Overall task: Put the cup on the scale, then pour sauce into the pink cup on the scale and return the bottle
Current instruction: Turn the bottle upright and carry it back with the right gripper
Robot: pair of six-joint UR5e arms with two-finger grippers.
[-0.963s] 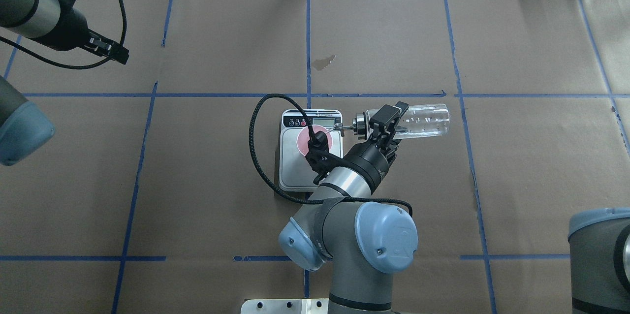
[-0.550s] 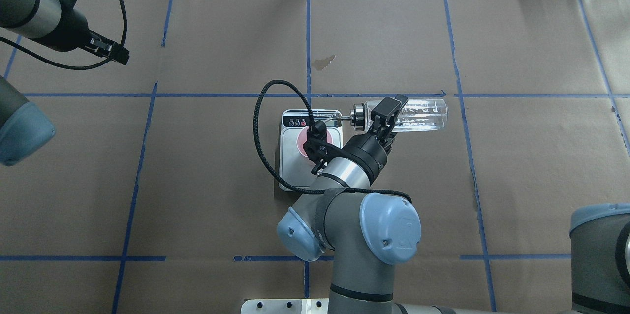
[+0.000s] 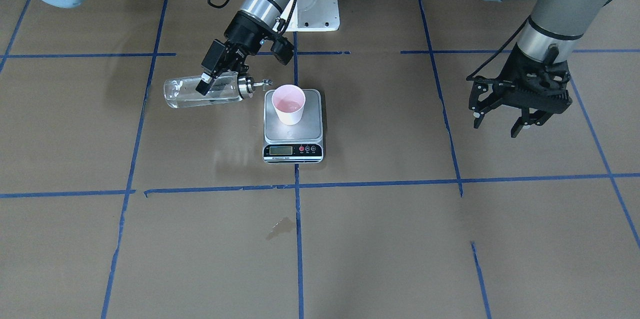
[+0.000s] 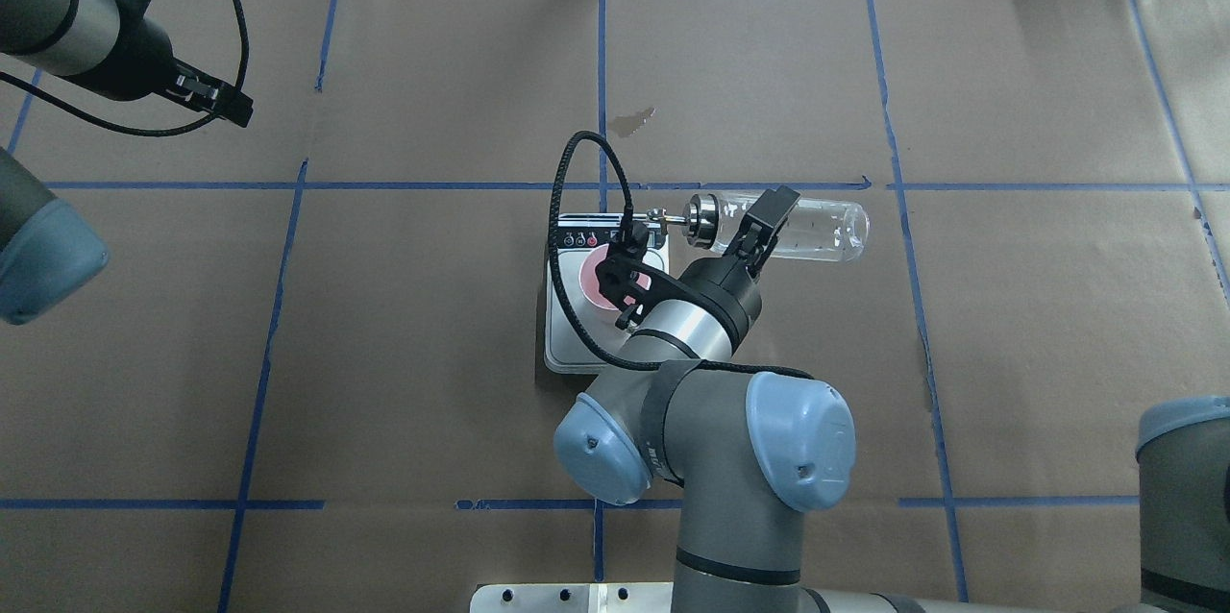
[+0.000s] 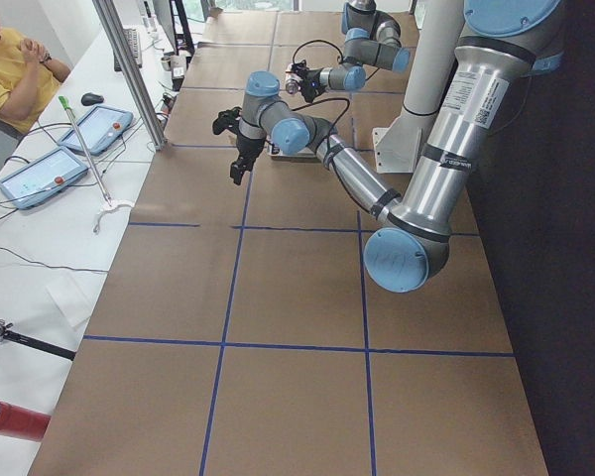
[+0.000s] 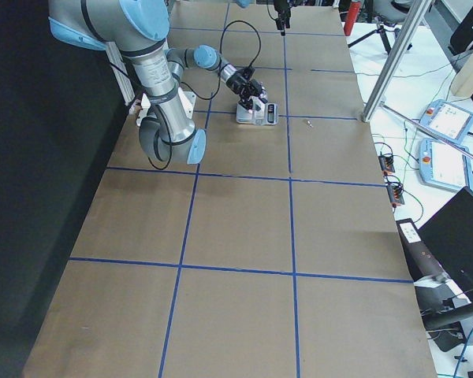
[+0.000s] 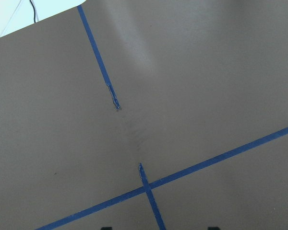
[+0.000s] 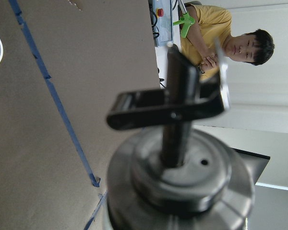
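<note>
- Since a second ago I have drawn the bottle (image 4: 817, 229) back. Its spout was over the cup (image 3: 288, 104) then, and it now hangs past the corner of the scale (image 3: 292, 131) that faces the desk's far edge and right edge.
- I judge the pour finished, with only the bottle's return left.
- My right claw (image 4: 759, 227) is clamped round the bottle's body, in the air near the desk's middle.
- The bottle lies almost level: clear glass, shiny silver collar, thin spout aimed at the scale. It looks nearly empty.
- The pale pink cup stands upright on the steel platform; I cannot tell whether it holds sauce.
- My left claw (image 3: 497, 126) hangs spread and empty toward the desk's left edge.
</note>
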